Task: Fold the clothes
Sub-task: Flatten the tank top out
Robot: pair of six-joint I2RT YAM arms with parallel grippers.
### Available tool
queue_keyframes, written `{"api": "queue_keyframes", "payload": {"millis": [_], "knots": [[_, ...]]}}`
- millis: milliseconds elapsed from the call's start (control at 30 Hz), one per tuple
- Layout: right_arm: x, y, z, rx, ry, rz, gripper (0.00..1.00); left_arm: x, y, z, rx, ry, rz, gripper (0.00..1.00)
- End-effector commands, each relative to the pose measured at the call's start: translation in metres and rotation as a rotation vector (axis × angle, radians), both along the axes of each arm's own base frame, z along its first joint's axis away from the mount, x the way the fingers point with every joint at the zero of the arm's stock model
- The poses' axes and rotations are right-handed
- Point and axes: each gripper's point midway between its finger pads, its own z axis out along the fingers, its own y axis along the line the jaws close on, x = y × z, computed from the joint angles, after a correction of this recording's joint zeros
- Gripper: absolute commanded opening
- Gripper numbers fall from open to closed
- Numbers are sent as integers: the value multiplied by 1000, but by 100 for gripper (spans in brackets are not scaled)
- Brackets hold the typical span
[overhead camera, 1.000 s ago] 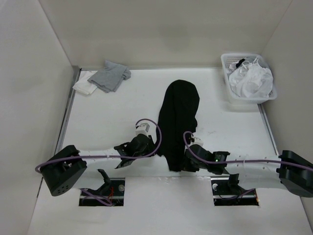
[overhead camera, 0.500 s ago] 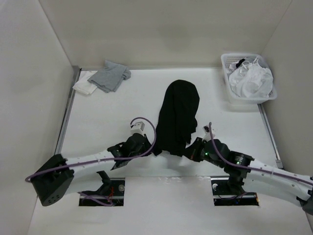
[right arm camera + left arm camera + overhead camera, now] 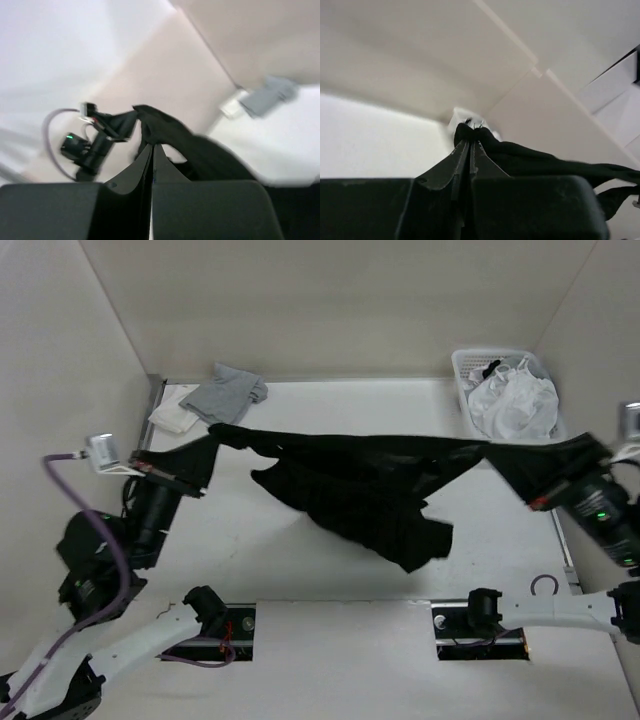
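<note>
We hold the black T-shirt [image 3: 360,490] in the air over the table [image 3: 250,570]. Its long axis runs from the left edge to the right edge, and its middle sags toward the table's centre. Our left gripper [image 3: 470,136] is pinched tight on the left end and our right gripper [image 3: 152,147] on the right end, so the 2 arms are equally near. We judge that it needs laying flat next.

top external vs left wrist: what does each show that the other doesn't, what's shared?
Only top external: the right gripper holding the far end of the black T-shirt, its sagging middle above the table, and the grey garment at the back left. Only left wrist: the left gripper, tips shut, pinching a fabric edge up close. Both: the T-shirt stretched away from the left grip.
</note>
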Motion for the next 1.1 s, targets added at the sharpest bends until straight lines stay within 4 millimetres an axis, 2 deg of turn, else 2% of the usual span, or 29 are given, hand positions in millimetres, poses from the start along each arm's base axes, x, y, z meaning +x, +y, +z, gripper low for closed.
{"api": "queue_keyframes", "payload": {"millis": [0, 33, 133, 200, 233, 267, 300, 367, 400, 433, 467, 500, 533, 567, 600, 633, 667, 700, 733, 767, 800, 833, 900, 967, 1067], "knots": [[12, -17, 50, -95, -119, -125, 0, -10, 35, 59, 27, -113, 120, 0], [13, -19, 64, -85, -138, -133, 0, -14, 42, 73, 14, -139, 137, 0], [15, -18, 84, -88, -175, -157, 0, -13, 50, 96, 10, -179, 182, 0], [19, -15, 98, -95, -210, -196, 0, -7, 51, 106, 7, -196, 216, 0], [23, -10, 102, -110, -233, -228, 0, 6, 45, 113, 16, -212, 245, 0], [31, -6, 101, -126, -244, -273, 0, 21, 36, 108, 36, -201, 263, 0], [34, -4, 99, -135, -246, -289, 0, 26, 33, 106, 41, -196, 269, 0], [72, 15, 73, -225, -237, -398, 0, 92, 3, 62, 146, -97, 327, 1], [85, 23, 62, -248, -228, -404, 0, 103, 1, 54, 158, -80, 339, 1], [126, 39, 32, -289, -186, -399, 0, 153, -8, 17, 202, 1, 361, 1], [138, 40, 25, -292, -170, -398, 0, 177, -6, 2, 212, 39, 371, 1], [169, 41, 7, -296, -118, -396, 0, 209, -4, -17, 226, 83, 378, 1], [246, 41, -36, -288, 2, -364, 0, 260, 2, -42, 244, 155, 384, 1], [274, 38, -51, -277, 48, -359, 0, 279, 5, -50, 253, 178, 389, 1], [310, 31, -68, -268, 106, -369, 0, 323, 8, -68, 291, 230, 399, 1], [349, 25, -85, -265, 165, -386, 0, 351, 12, -81, 323, 272, 411, 1], [368, 22, -93, -264, 195, -400, 0, 371, 13, -89, 345, 303, 415, 3], [393, 20, -106, -266, 242, -408, 0, 383, 15, -95, 356, 323, 419, 5], [404, 17, -109, -268, 258, -420, 0, 394, 16, -97, 362, 335, 421, 8], [429, 7, -120, -264, 307, -449, 0, 402, 19, -97, 361, 341, 429, 14], [442, 3, -125, -262, 323, -464, 4, 403, 22, -96, 357, 339, 438, 24], [447, 2, -127, -260, 328, -470, 8, 402, 22, -96, 356, 337, 439, 27], [455, 2, -134, -267, 330, -472, 30, 388, 23, -100, 347, 337, 438, 37], [447, 1, -156, -301, 360, -464, 41, 364, 18, -120, 344, 360, 430, 38], [414, 2, -200, -355, 407, -463, 41, 307, 7, -180, 325, 413, 428, 37]]}}
